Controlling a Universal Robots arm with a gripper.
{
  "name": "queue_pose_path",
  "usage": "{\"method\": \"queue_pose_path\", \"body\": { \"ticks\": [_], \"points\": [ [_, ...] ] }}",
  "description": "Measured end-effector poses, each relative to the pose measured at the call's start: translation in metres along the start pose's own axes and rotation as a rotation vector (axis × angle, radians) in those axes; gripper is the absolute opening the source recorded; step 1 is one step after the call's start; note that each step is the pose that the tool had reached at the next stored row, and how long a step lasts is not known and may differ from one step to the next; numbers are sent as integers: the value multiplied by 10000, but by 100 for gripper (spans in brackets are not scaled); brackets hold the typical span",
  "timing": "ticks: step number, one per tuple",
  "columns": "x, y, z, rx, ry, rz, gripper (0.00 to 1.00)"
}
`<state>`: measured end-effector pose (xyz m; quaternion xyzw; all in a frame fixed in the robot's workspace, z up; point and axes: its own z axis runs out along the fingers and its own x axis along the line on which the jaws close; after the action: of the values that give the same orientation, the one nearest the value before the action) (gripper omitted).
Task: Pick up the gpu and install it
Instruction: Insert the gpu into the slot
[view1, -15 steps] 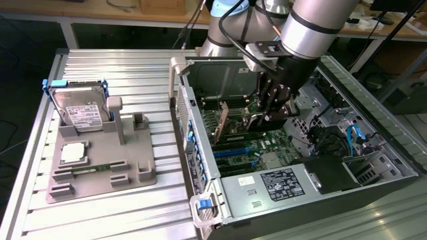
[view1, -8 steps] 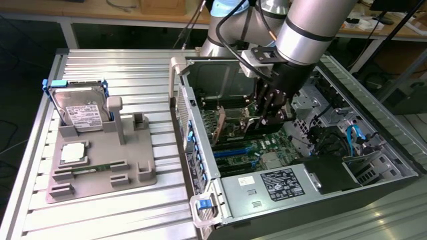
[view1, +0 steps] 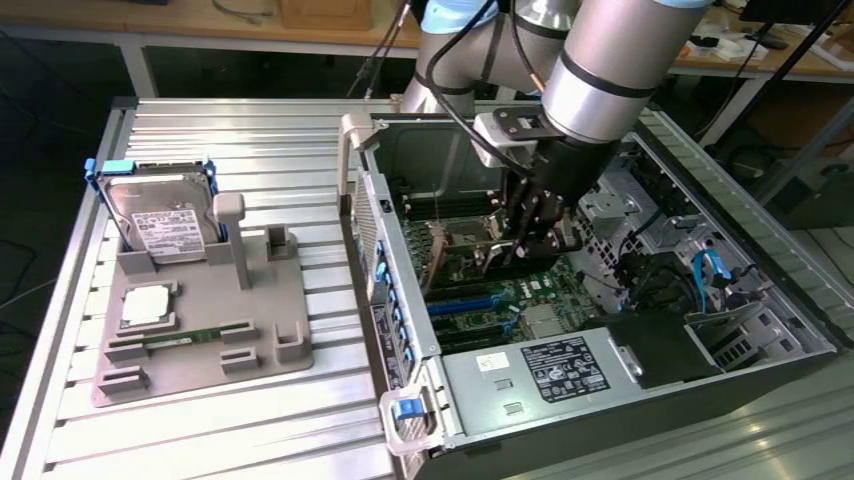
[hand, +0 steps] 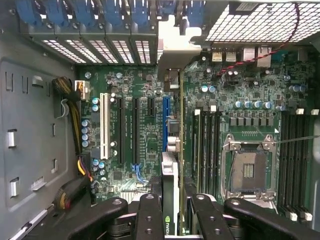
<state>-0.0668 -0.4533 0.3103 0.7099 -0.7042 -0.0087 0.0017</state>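
GPU (hand: 170, 167) is seen gripped edge-on by the pincer (hand: 172, 220), whose jaws are closed narrowly on the card's two faces, nothing else being held. In the exterior view the pincer (view1: 534, 240) is placed deep inside the open computer case (view1: 400, 300) on the desk (view1: 200, 420), over the motherboard (hand: 135, 130). The card's long axis is laid parallel to the blue slot (hand: 165, 125); its metal bracket end is pointed at the case's rear wall, where the slot covers sit. The card appears to be just beside that slot, towards the memory slots, not plainly over it. A slight offset or tilt in the grip could see the edge connector driven onto the board, or the bracket caught on the rear wall.
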Motion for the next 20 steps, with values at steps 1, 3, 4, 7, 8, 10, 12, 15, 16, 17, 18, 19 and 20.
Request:
{"method": "queue_pose_path", "body": {
  "ticks": [1,3,4,7,8,10,12,15,16,17,18,19,20],
  "points": [
    [0,10,14,0,-1,0,27],
    [1,27,42,0,0,0,27],
    [2,33,58,0,0,0,27],
    [4,48,110,1,0,0,27],
    [5,55,126,2,-1,0,27],
    [6,72,156,3,0,0,27],
    [7,100,202,4,-1,0,27],
    [8,123,247,4,0,1,27],
    [9,130,264,4,0,0,27],
    [10,136,278,5,-1,0,27],
    [11,141,292,5,0,0,27],
    [12,147,307,6,0,0,27],
    [13,152,321,7,-1,0,27]
  ]
}}
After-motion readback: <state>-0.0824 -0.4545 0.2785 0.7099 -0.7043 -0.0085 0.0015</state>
